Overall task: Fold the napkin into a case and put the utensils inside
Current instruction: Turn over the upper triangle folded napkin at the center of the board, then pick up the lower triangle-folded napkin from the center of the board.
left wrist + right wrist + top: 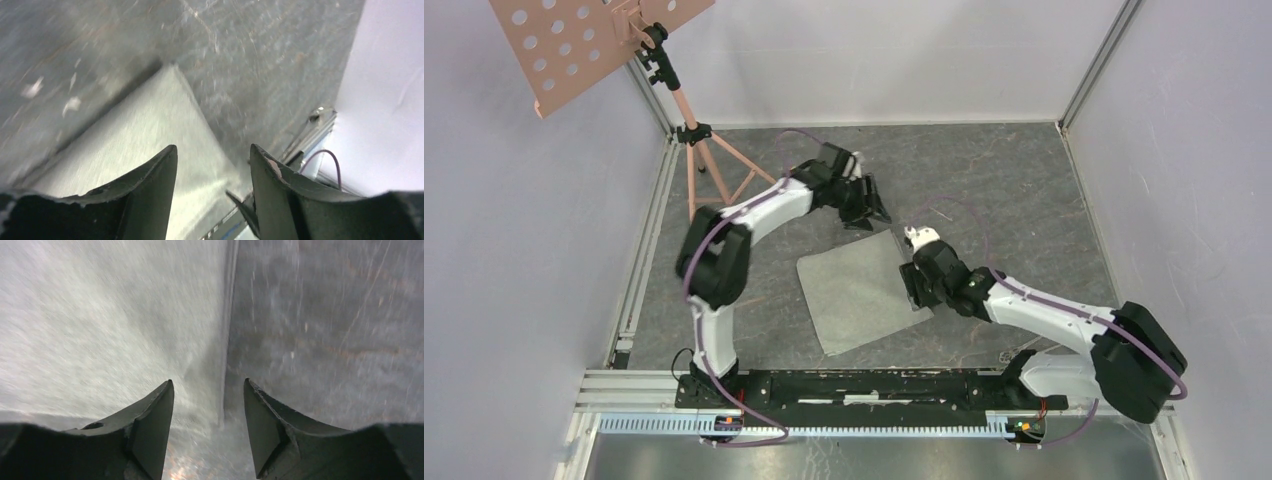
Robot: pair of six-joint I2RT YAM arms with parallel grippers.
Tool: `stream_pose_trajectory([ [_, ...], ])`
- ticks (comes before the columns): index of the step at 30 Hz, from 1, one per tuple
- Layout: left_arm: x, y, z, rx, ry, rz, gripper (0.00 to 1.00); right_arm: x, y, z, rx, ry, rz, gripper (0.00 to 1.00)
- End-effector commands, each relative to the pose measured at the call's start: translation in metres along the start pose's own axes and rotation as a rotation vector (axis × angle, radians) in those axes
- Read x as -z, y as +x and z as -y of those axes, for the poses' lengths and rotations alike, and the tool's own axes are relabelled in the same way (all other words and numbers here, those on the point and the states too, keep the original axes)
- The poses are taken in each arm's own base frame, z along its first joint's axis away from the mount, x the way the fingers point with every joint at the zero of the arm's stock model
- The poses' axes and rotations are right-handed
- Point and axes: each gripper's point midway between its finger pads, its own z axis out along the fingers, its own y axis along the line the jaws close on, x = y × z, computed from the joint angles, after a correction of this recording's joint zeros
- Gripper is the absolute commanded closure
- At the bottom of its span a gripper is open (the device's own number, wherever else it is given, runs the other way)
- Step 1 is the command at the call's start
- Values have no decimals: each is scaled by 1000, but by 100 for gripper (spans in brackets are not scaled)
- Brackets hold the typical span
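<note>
The napkin (859, 290) lay flat in the middle of the desk (1004, 180), a pale grey-green cloth with a fine woven grain, roughly four-sided and turned at a slant to the desk's edges. In the right wrist view its long edge (227, 315) ran straight and slightly raised above the surface; how many layers it had could not be told through the blur. The desk was dark grey, mottled and scratched like worn stone.

The left end effector (871, 208) hung over bare desk just beyond the napkin's far corner. Its two dark, tapered fingers (150, 180) stood apart with nothing between them. The right end effector (914, 285) sat at the napkin's right edge, its jaws likewise spread and empty, one finger (150, 420) over the cloth and the other over the desk, with the cloth's edge running below the gap.

A pink perforated board (574, 40) on a slim tripod stand (709, 165) stood in the far left corner, well apart from the cloth. Pale lilac walls (1204, 150) enclosed the desk on three sides. A purple cable (969, 215) looped along the right arm, whose white and black links crossed the near right part of the desk.
</note>
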Motion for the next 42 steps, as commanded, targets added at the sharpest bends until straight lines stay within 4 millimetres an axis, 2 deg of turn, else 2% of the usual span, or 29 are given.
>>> stream_pose_trajectory([
  [1, 90, -9, -9, -6, 12, 142, 37, -4, -85, -24, -33, -145, 152, 39],
  [3, 106, 3, -27, 28, 7, 151, 38, -14, -113, -26, -45, -170, 190, 35],
  [4, 114, 8, -34, 46, 9, 153, 39, -24, -120, -26, -51, -182, 186, 34],
  [6, 119, 22, -51, 76, 4, 142, 43, -39, -144, -20, -65, -168, 194, 33],
  [10, 120, 37, -87, 122, -62, 110, 58, -68, -171, -9, -31, -120, 191, 34],
  [12, 121, 39, -100, 131, -95, 105, 62, -81, -176, -1, -32, -102, 178, 39],
  [17, 115, 50, -121, 151, -144, 87, 70, -101, -172, 7, -29, -91, 150, 52],
  [24, 115, 55, -146, 191, -225, 111, 78, -119, -163, 12, -20, -74, 125, 55],
  [32, 107, 58, -196, 302, -373, 188, 88, -124, -148, 34, 6, 40, 91, 60],
  [34, 106, 61, -209, 329, -421, 192, 94, -123, -147, 41, 32, 78, 87, 61],
  [36, 103, 63, -212, 340, -422, 193, 94, -120, -149, 46, 58, 102, 87, 62],
  [38, 100, 65, -201, 338, -363, 178, 94, -114, -154, 48, 80, 115, 91, 61],
  [40, 105, 65, -186, 324, -310, 187, 93, -103, -165, 46, 112, 131, 102, 59],
  [42, 117, 65, -169, 305, -256, 199, 89, -83, -180, 40, 153, 171, 120, 49],
])
